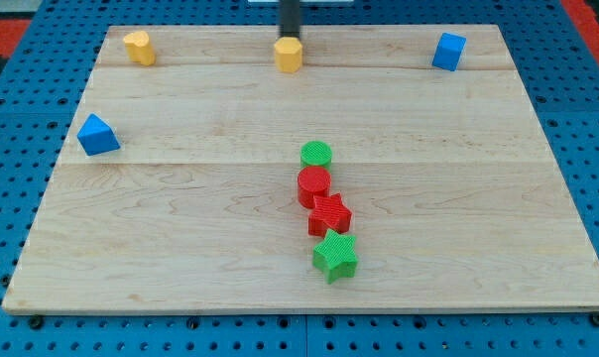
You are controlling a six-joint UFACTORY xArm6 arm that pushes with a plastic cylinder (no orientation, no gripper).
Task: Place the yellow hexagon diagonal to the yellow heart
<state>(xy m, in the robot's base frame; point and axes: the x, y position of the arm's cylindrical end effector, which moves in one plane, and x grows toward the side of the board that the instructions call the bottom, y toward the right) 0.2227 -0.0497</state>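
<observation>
Wooden surface [180, 228] on a blue perforated base. No pincer here, only a dark rod: my tip [291, 38] at the view's top centre, touching the top edge of the yellow hexagon [289, 55]. Yellow heart [139, 47] well apart at the top left. Blue cube [448, 51] top right, blue triangular block [97, 135] at the left. Below centre, a touching column: green cylinder [316, 154], red cylinder [313, 184], red star [329, 215], green star [334, 257].

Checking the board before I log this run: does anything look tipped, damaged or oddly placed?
Nothing stands out. All blocks sit flat on the wooden board. My tip is right behind the yellow block at the view's top edge; that yellow block is the hexagon.
</observation>
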